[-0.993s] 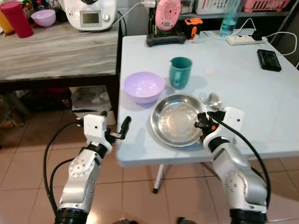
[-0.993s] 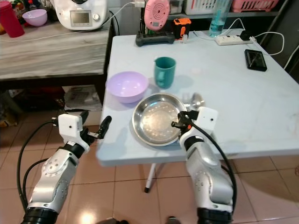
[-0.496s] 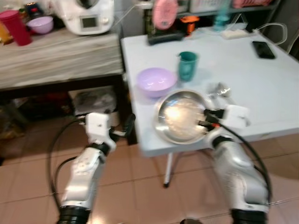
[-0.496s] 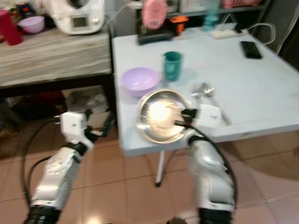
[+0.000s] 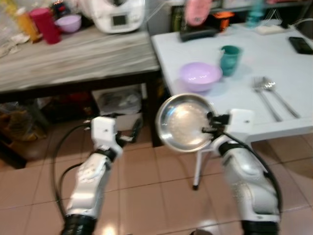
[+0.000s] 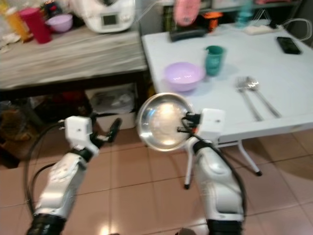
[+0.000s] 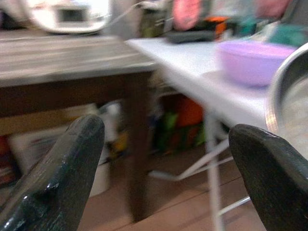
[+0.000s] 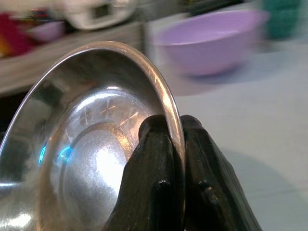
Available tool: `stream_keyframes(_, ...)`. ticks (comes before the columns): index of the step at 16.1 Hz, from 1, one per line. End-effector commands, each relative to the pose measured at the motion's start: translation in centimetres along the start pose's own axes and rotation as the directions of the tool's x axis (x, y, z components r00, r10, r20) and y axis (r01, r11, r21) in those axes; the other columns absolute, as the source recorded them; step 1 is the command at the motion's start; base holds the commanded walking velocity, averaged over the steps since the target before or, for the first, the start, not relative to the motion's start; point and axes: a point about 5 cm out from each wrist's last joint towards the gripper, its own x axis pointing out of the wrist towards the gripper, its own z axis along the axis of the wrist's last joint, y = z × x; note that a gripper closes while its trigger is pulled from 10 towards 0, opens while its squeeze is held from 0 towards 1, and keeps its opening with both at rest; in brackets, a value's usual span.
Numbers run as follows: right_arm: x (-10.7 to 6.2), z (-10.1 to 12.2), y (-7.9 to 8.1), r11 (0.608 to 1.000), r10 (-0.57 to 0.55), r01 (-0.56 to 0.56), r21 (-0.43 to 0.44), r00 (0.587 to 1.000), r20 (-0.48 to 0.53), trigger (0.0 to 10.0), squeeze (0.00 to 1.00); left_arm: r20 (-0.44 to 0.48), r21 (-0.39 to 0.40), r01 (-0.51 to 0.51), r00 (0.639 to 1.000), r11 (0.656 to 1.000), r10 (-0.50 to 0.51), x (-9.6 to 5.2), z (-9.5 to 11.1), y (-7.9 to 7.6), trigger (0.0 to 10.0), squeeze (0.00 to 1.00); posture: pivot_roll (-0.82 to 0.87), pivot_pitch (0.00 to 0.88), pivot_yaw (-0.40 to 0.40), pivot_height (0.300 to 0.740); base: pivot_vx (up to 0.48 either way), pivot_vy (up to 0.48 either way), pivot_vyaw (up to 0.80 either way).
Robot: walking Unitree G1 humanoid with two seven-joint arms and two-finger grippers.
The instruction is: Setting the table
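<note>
Right gripper [image 8: 174,144] fingers clamped on the rim of the steel plate [image 5: 183,122], one finger inside the rim, one outside; plate is lifted off the table, held in the air over the tiled floor [image 5: 161,196] just off the near left corner of the white table [image 5: 288,73], tilted toward the camera. Left gripper [image 7: 163,159] fingers spread wide apart, holding nothing, out in front of the left arm above the floor, near the dark leg of the wooden table [image 5: 73,58], to the left of the plate and apart from it. On the white table, the purple bowl [image 5: 199,77] sits near the left edge, just beyond the held plate; teal cup [image 5: 229,59] stands upright just to the right of the bowl and a little farther back. Fork [image 5: 264,98] and spoon [image 5: 276,95] lie side by side near the right part of the table, handles pointing toward the near edge. Black phone [image 5: 298,45] at the far right. Pink round gadget [image 5: 197,11] on a black base at the far edge of the table, orange item beside it. On the wooden table at left: white kitchen machine [image 5: 117,14], small purple bowl [image 5: 68,22], red cup [image 5: 45,24]. Views are a bit blurred.
</note>
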Motion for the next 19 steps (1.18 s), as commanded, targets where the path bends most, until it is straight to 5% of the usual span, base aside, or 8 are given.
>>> stream_keyframes(1, 0.04, 0.61, -0.38, 1.000, -0.008, 0.009, -0.005, 1.000, 0.025, 10.0, 0.00, 0.004, 0.006, 0.001, 1.000, 1.000, -0.001, 0.14, 0.10, -0.29, 10.0, 0.00, -0.18, 0.099, 0.079, 0.740, 0.000, 0.480, 0.80)
stream_keyframes(6, -0.03, 0.40, -0.42, 1.000, -0.015, 0.015, 0.024, 1.000, 0.026, 10.0, 0.00, -0.001, 0.009, -0.002, 1.000, 1.000, 0.002, 0.20, -0.02, -0.39, 10.0, 0.00, -0.18, 0.096, 0.081, 0.740, 0.000, 0.457, 0.48)
stream_keyframes(19, 0.15, 1.34, -0.68, 0.999, -0.031, 0.029, 0.017, 0.996, 0.080, 10.0, 0.00, 0.007, 0.021, -0.018, 1.000, 1.000, 0.018, 0.30, 0.02, -0.46, 10.0, 0.00, -0.18, 0.087, 0.078, 0.740, 0.000, 0.000, 0.00)
